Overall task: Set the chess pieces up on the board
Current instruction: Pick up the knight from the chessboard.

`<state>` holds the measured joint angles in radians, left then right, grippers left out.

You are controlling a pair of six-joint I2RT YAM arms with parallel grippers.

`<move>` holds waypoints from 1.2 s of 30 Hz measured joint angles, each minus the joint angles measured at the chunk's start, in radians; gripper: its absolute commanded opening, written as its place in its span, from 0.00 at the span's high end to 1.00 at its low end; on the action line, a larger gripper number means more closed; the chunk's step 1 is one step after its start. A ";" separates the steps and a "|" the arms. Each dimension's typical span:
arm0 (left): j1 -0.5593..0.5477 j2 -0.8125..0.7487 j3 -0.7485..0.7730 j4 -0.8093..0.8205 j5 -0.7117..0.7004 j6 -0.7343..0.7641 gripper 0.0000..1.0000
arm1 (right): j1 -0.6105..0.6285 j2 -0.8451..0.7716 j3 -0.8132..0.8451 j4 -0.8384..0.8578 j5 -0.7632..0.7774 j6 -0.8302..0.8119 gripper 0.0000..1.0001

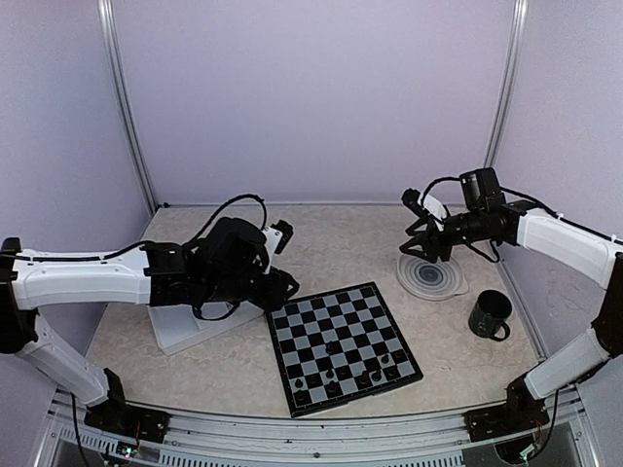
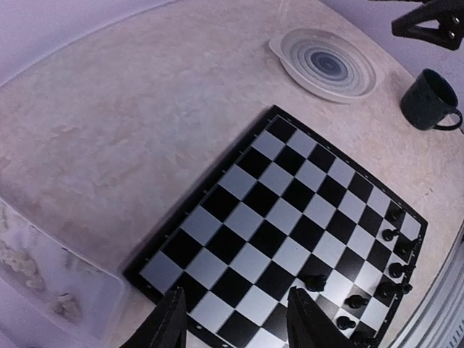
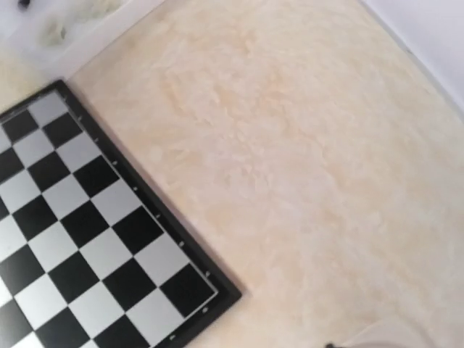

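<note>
Board [image 1: 341, 345] lies flat mid-bench [image 1: 370, 238], skewed; glossy black/pale-grey sqs, thin black rim. Black pcs [image 1: 343, 372], tiny, bunched on its near rows. White plastic tray [image 1: 185, 331] sits just left of board, partly under left arm; blurry pale pcs [image 2: 22, 261] inside. Round grey ringed plate [image 1: 431, 277] lies beyond board's right corner, w/ dark mug [image 1: 490, 314] near it. Left fingers [image 2: 168, 325] spread over board's left edge, nothing btwn. Right fingers [image 1: 421, 243] above plate, look spread. Bench top is marbled beige.

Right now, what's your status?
Left gripper open over flat black-and-grey chessboard. Right gripper near round grey ringed plate, jaws unclear. Few black chess pieces placed. Nothing blocking.
</note>
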<state>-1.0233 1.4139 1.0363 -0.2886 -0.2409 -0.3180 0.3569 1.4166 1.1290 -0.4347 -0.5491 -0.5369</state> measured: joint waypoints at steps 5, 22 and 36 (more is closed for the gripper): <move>-0.119 0.193 0.125 -0.074 0.039 -0.143 0.61 | -0.030 0.018 -0.128 0.117 -0.081 0.060 0.46; -0.162 0.546 0.395 -0.201 0.153 -0.284 0.73 | -0.028 0.004 -0.141 0.172 -0.126 0.049 0.46; -0.162 0.610 0.462 -0.314 0.099 -0.282 0.65 | -0.028 0.003 -0.141 0.169 -0.140 0.029 0.46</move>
<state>-1.1854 2.0239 1.4979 -0.6025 -0.1417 -0.5995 0.3290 1.4193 0.9878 -0.2661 -0.6891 -0.5079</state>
